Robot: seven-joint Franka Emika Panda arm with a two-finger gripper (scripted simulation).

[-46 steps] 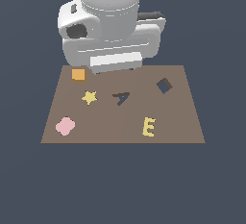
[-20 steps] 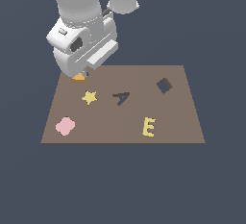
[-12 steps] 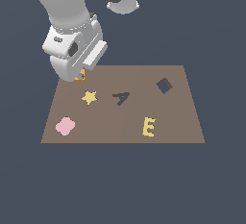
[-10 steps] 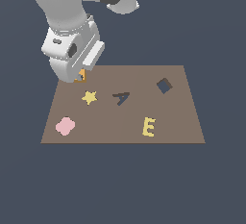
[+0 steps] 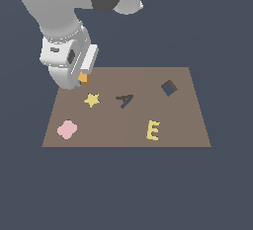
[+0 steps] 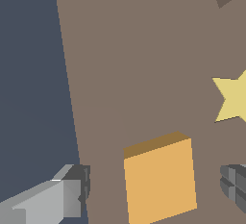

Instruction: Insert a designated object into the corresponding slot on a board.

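Note:
The orange square block lies on the brown board at its far corner on the exterior view's left. My gripper is down over it and open. In the wrist view the block sits between the two fingers, with a gap on each side, so neither finger touches it. The slot, a dark diamond-turned square cutout, is near the board's far corner on the exterior view's right, well apart from the gripper. The arm's body hides part of the block in the exterior view.
On the board are a yellow star close to the block, a dark A-shaped cutout, a yellow E and a pink blob. The star also shows in the wrist view. Dark floor surrounds the board.
The arm swung from the board's far middle to the exterior view's left and came down over the orange block. The block has stayed in its place.

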